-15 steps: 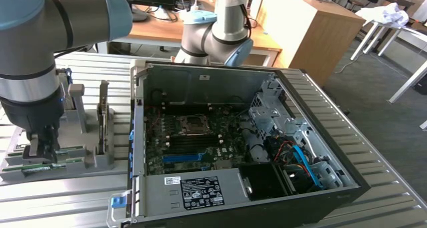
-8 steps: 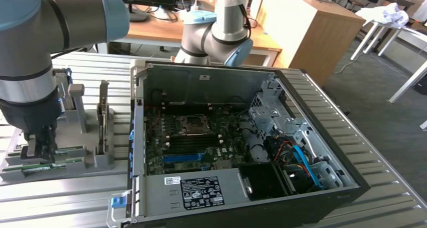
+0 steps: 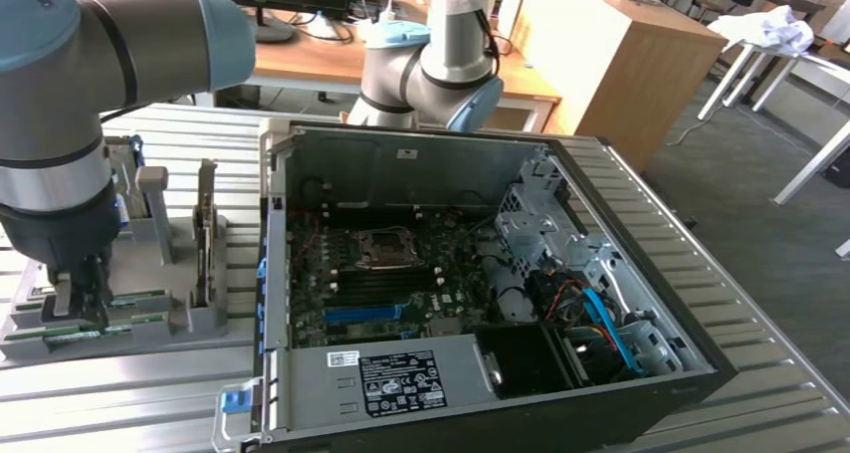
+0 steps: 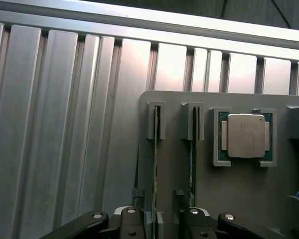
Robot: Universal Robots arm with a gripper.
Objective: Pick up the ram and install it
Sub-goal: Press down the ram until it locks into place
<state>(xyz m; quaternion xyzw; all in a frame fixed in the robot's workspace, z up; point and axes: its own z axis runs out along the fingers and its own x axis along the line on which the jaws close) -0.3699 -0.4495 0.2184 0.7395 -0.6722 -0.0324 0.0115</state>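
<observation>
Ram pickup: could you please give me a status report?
Fingers open, low at the grey holder. Ram on edge in its slot, not yet lifted. Second stick alongside.

Tight slot-to-slot gap in the grey holder (image 4: 239,199): gripper (image 4: 162,224) spread astride the ram (image 4: 155,159), second stick (image 4: 193,149) just beside. Open ribbed bench (image 4: 50,149) past the holder's edge; computer case (image 3: 398,164) blocking on the exterior view's right.

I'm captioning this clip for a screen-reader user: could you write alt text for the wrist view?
An open end effector is poised close to two green ram sticks standing on edge in slots of a grey holder, on a ribbed metal table. A square silver processor sits in a pocket of the same holder.
</observation>
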